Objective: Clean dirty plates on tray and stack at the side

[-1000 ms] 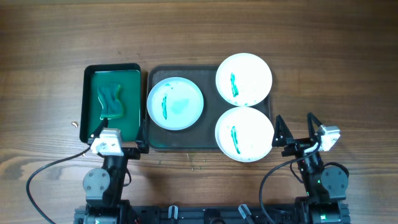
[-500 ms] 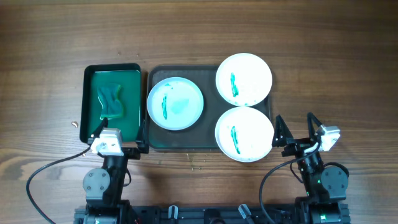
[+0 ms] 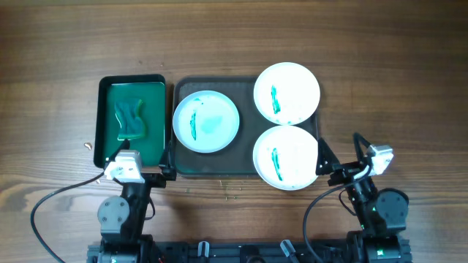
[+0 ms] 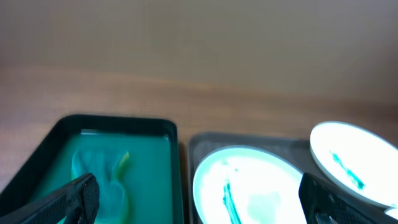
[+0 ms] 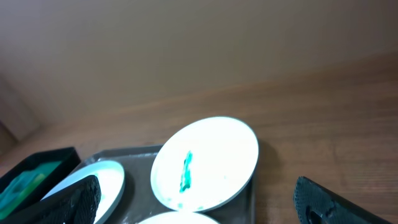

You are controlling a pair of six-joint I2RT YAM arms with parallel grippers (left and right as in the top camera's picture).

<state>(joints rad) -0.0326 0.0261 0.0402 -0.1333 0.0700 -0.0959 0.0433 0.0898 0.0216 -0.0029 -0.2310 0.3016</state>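
Three white plates lie on the dark grey-green tray (image 3: pixel 219 166): one at left (image 3: pixel 206 121) with a teal streak and smear, one at back right (image 3: pixel 287 93) and one at front right (image 3: pixel 287 157), each with a teal streak. Both right plates overhang the tray's right rim. My left gripper (image 3: pixel 139 161) is open and empty near the front edges of the two trays. My right gripper (image 3: pixel 341 152) is open and empty, its left finger at the front right plate's edge. The left wrist view shows the left plate (image 4: pixel 249 186); the right wrist view shows the back right plate (image 5: pixel 205 163).
A smaller black tray (image 3: pixel 106 109) with a bright green inside stands left of the big tray and holds a crumpled green cloth (image 3: pixel 129 119). Bare wooden table lies to the right of the plates and behind both trays.
My right gripper has shifted a little left, toward the front right plate. The left gripper and the plates have not moved.
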